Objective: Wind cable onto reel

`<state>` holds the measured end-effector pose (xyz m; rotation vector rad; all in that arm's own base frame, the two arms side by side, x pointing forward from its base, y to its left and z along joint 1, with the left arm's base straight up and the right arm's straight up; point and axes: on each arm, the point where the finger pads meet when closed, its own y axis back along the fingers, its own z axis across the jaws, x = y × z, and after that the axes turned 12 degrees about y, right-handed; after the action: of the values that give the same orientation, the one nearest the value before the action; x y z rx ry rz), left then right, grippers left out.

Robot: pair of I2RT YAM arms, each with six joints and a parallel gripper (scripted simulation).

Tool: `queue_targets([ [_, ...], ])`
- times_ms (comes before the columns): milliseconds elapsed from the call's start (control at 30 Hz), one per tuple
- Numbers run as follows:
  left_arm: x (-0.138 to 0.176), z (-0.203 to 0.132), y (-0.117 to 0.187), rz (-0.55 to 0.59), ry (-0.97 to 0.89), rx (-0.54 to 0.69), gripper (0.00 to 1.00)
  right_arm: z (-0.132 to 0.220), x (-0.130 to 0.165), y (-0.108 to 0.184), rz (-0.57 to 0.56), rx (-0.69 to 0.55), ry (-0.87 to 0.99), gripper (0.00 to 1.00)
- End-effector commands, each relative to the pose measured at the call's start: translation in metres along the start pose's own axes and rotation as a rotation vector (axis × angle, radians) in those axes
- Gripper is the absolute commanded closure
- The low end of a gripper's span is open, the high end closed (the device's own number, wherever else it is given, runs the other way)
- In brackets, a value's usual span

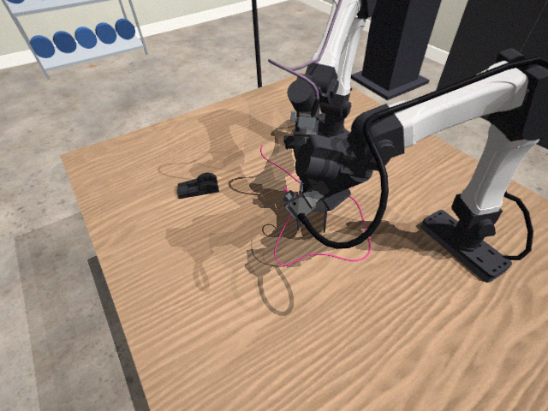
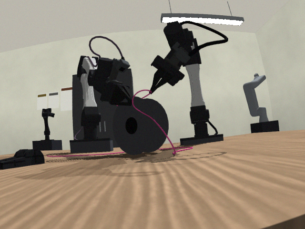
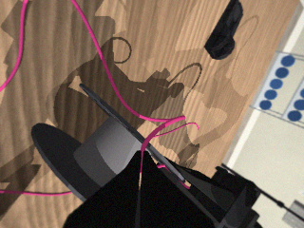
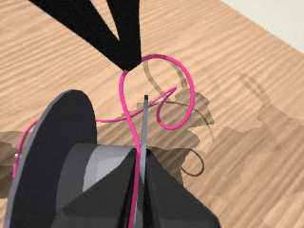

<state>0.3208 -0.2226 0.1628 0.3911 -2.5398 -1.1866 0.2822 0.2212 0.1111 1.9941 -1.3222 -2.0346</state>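
Black block [image 1: 198,186] [image 2: 22,159] [image 3: 223,35] well apart from reel [image 1: 324,221] [image 2: 147,123] [image 3: 52,147] [image 4: 57,123]. Left pincer [image 2: 150,92] [image 3: 142,153] [image 4: 132,69] pinching cable [image 1: 318,253] [image 2: 154,119] [image 3: 108,75] [image 4: 192,95]; right pincer [image 2: 131,102] [image 4: 141,152] nearly closed, pinching reel flange.
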Motion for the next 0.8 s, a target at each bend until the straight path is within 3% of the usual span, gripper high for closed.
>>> queue_targets([
  [0, -0.0007, -0.0046, 0.003, -0.028, -0.021, 0.02, 1.0, -0.0049, -0.0141, 0.0028, -0.057, 0.028, 0.007, 0.94],
  [67, -0.0007, -0.0046, 0.003, -0.028, -0.021, 0.02, 1.0, -0.0042, -0.0143, 0.0028, -0.059, 0.025, 0.013, 1.0],
  [633, -0.0029, -0.0043, 0.001, -0.027, -0.019, 0.018, 1.0, -0.0041, -0.0088, 0.0029, -0.054, 0.022, 0.002, 1.0],
  [767, -0.0029, -0.0043, 0.001, -0.027, -0.019, 0.018, 0.92, -0.0038, -0.0089, 0.0028, -0.054, 0.021, 0.002, 1.0],
])
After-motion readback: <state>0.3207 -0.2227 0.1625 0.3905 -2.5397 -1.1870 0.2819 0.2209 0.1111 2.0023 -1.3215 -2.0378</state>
